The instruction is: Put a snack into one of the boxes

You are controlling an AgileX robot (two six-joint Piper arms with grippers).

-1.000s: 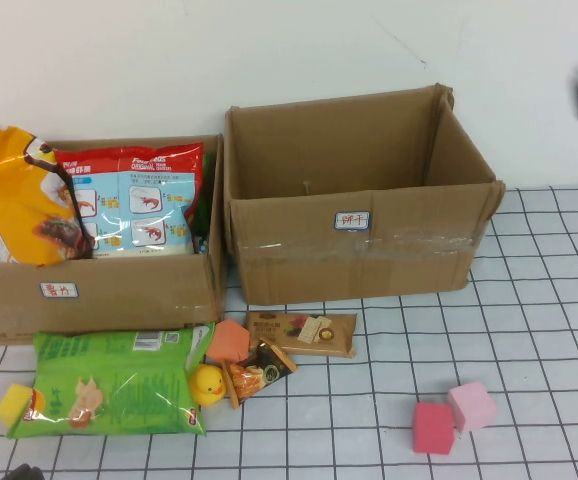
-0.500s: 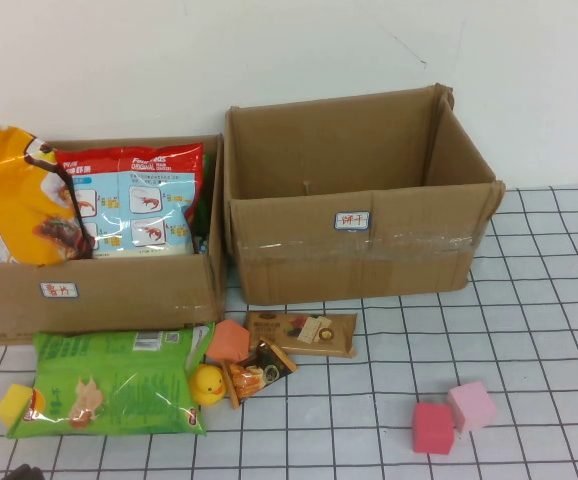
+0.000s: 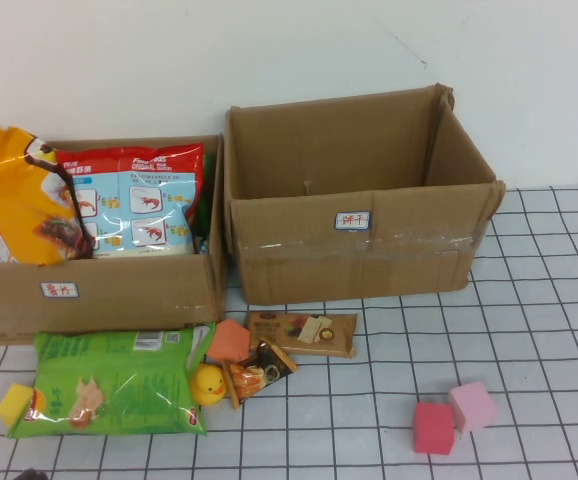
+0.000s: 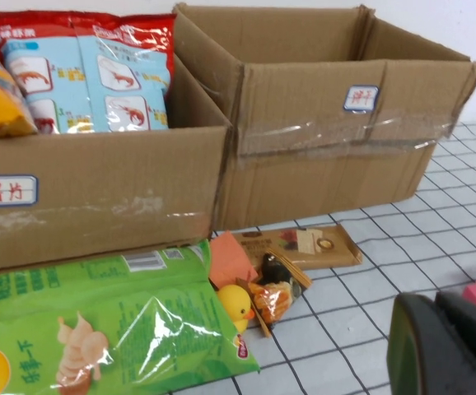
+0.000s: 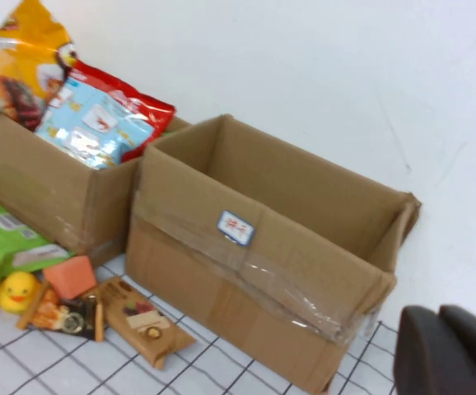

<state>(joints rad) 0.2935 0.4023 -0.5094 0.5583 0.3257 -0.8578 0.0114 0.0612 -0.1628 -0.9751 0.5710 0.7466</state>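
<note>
- Gridded tablecloth [image 3: 529,330] against a white wall: your brown snack bar [image 3: 302,333] lies flat just before the right box [image 3: 359,250], unmoved since a second ago.
- Left box [image 3: 89,295] holds chip bags.
- Left gripper [image 4: 444,350] raised, near the table's front edge; jaws: shut, empty.
- Right gripper [image 5: 448,350] raised; it left the high view's right edge a second ago; jaws: shut, empty.

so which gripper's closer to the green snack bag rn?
Left. The left gripper sits well above the table beside the green snack bag; the right gripper views it from farther off, past the right-hand box.
</note>
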